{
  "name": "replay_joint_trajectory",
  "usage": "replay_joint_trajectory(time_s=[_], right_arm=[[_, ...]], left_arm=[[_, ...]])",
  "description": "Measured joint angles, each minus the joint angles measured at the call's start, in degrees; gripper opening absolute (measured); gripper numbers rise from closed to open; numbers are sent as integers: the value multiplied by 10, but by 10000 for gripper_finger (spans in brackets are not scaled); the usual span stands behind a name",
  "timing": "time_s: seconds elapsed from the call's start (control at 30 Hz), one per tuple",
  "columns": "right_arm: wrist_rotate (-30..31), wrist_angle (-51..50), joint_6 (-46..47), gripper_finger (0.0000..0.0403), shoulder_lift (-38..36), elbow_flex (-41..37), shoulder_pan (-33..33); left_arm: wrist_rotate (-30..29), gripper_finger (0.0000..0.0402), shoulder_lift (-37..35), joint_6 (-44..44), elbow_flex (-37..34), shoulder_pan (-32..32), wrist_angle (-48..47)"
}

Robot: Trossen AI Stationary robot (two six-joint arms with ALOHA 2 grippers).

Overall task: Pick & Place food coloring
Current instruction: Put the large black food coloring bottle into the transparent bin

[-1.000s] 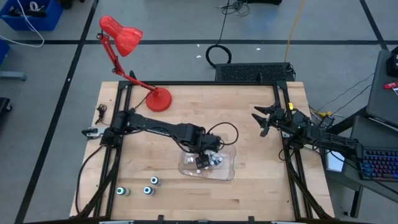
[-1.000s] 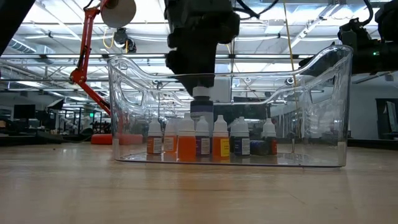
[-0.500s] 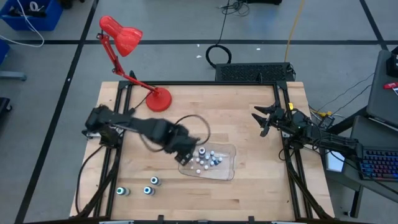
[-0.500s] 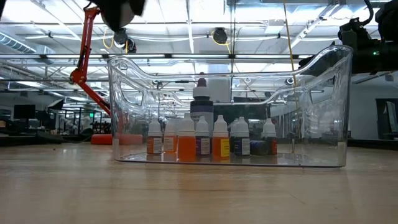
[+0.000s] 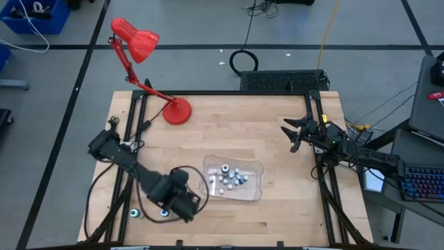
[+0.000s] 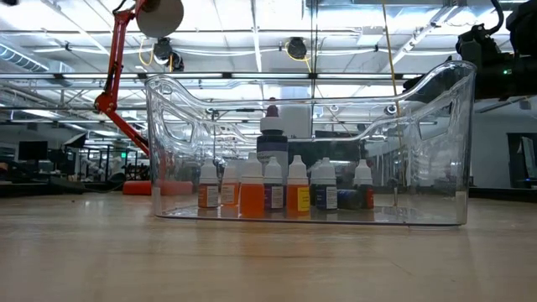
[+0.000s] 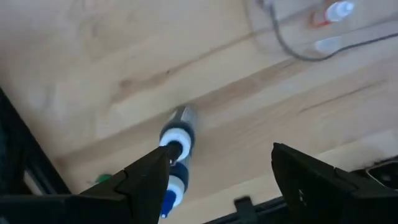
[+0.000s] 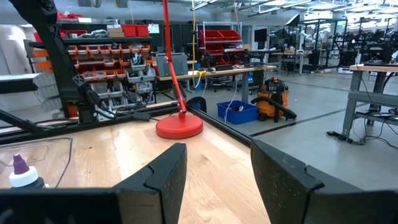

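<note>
Several small food coloring bottles [image 5: 229, 177] stand upright in a clear plastic tray [image 5: 254, 191]; in the low view one taller dark-capped bottle [image 6: 272, 138] rises above the small ones [image 6: 288, 186]. Teal-topped bottles [image 5: 164, 212] and one with a greenish top [image 5: 135, 213] stand on the table near its near-left corner. My left gripper [image 5: 182, 205] hovers open over them; its wrist view shows two of these bottles [image 7: 177, 142] below the gripper [image 7: 221, 180], blurred. My right gripper [image 5: 294, 132] waits open at the table's right side.
A red desk lamp stands with its base [image 5: 177, 111] on the far left part of the table. A loose cable [image 5: 198, 173] loops from the left arm beside the tray. Bare wood lies between the tray and the right arm, and along the near edge.
My left gripper has risen out of the tray, away from the taller bottle, and has swung fast toward the table's near-left corner, over the teal-topped bottles. The taller bottle has stayed upright in the tray. The right arm has kept still.
</note>
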Motion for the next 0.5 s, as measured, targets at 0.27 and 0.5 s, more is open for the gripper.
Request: replay_joint_trajectory(time_s=[0.27, 0.5], right_arm=[[0, 0, 0, 167, 0, 0, 0], [0, 0, 0, 167, 0, 0, 0]], left_arm=[[31, 278, -1, -55, -91, -30, 41], [36, 278, 0, -31, -154, -29, 123]])
